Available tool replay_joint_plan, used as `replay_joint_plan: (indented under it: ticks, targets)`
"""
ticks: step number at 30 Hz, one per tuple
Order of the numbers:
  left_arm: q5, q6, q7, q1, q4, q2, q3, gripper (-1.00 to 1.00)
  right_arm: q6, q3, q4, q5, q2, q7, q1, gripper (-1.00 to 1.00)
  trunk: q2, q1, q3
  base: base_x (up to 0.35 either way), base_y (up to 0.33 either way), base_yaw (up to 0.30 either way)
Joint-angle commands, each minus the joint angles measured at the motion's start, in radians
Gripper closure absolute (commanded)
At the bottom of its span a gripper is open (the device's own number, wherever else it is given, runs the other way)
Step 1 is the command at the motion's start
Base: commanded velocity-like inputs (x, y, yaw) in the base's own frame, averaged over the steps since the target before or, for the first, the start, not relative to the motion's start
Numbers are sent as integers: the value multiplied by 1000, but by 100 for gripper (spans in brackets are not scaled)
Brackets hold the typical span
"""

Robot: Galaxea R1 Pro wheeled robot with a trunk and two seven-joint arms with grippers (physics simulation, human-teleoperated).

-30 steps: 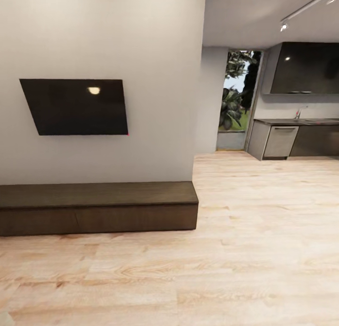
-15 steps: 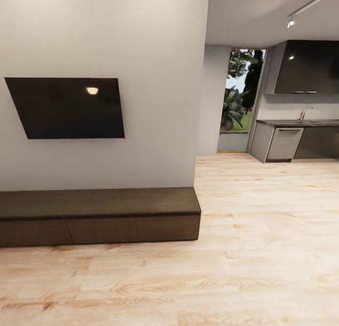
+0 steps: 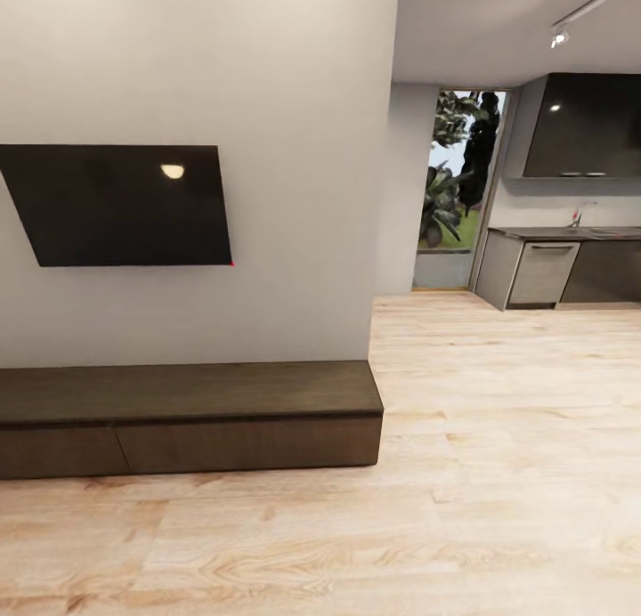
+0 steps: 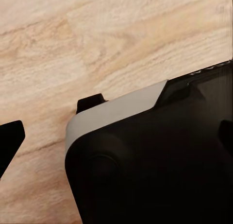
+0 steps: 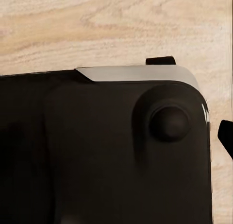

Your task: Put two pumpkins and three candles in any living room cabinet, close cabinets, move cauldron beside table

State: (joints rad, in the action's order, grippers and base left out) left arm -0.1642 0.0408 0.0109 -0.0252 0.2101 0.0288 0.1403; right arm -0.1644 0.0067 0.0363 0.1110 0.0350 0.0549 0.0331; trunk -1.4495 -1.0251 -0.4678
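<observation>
Seen from the head camera, left to right: a dark wall-mounted screen (image 3: 120, 205) on a pale grey wall (image 3: 294, 153), with the cabinet (image 3: 187, 416), long, low and dark brown, set against that wall directly beneath, drawer fronts flush and shut, a seam between two fronts visible toward the left. Right end of the cabinet roughly level with the wall's outer corner, just short of it. Ahead of the cabinet front, a broad band of bare light-wood floor (image 3: 463, 509), running unbroken across the foreground. Past the wall corner, open floor stretching back toward a tall glazed opening (image 3: 454, 189) with foliage behind it. Further right, a kitchen run: grey counter with a dishwasher front (image 3: 539, 273), a dark overhead unit (image 3: 588, 126) above, a track light (image 3: 559, 37) on the ceiling. Wide clearance between cabinet end and kitchen units. In the left wrist view, a black, white-edged part of the robot's body (image 4: 155, 161) over plank flooring, with a dark tip at one edge, too little to tell whether the left gripper is released or clenched. In the right wrist view, much the same: black housing (image 5: 107, 151) with a round knob, flooring behind, a dark sliver at one edge, right gripper's state likewise impossible to tell.
</observation>
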Motion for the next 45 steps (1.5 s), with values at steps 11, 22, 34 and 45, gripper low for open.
replay_joint_plan:
  ticks: [11, 22, 34, 45]
  targets:
    - [-35, 53, -37, -2, -63, 33, 7, -100, -15, -5, 61, 10, 2, -44, 8, -100, -1, 0, -1, 0, 0, 0]
    - [-33, 53, -40, -2, -89, 34, 7, -100, -16, -5, 136, 10, 2, -45, 8, -100, -1, 0, -1, 0, 0, 0]
    - [330, 47, -100, -2, -2, -8, -67, -100, -17, -4, 136, 9, 2, -46, 8, -100, -1, 0, -1, 0, 0, 0]
    - [365, 40, -158, -2, 108, -13, -63, -100, -18, -4, 136, 9, 2, -46, 8, -100, -1, 0, -1, 25, 0, 0]
